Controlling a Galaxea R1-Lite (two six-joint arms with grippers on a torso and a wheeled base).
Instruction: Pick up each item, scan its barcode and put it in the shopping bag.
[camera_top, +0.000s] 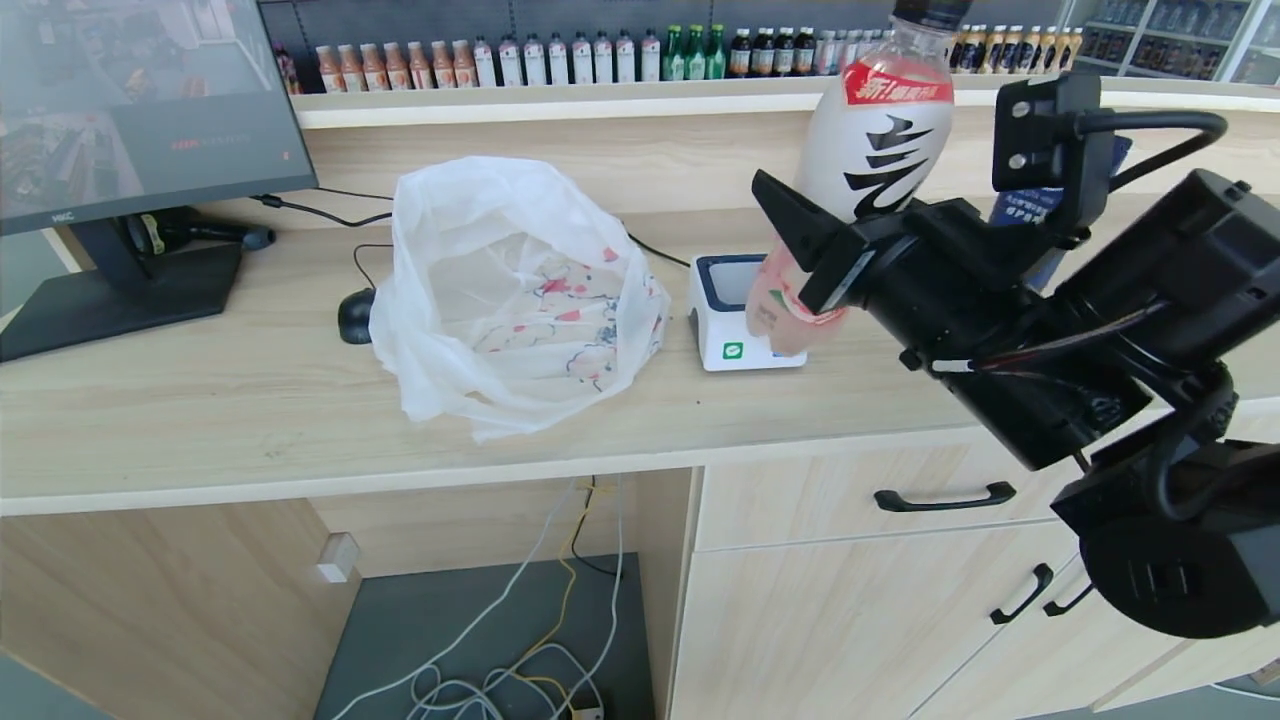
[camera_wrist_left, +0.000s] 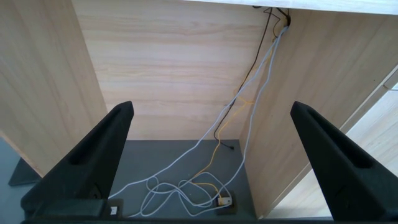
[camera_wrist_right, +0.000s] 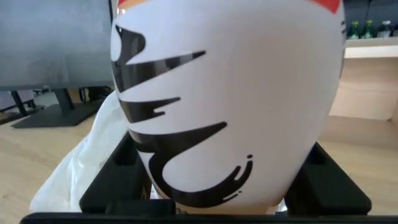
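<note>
We count one black-striped white plastic bottle (camera_top: 880, 130), clamped in our right end effector (camera_top: 812, 258); one white plastic shopping bag (camera_top: 520, 290) sits mid wooden tabletop (camera_top: 200, 400); left end effector (camera_wrist_left: 211, 109) gapes empty.

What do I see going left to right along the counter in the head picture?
dark flat monitor → small black computer mouse → crumpled white plastic shopping bag → white box-shaped scanner → tall white-and-pink plastic bottle, held up in the air

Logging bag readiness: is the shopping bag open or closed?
Open. The shopping bag stands on the counter, its mouth spread wide and its inner wall visible.
</note>
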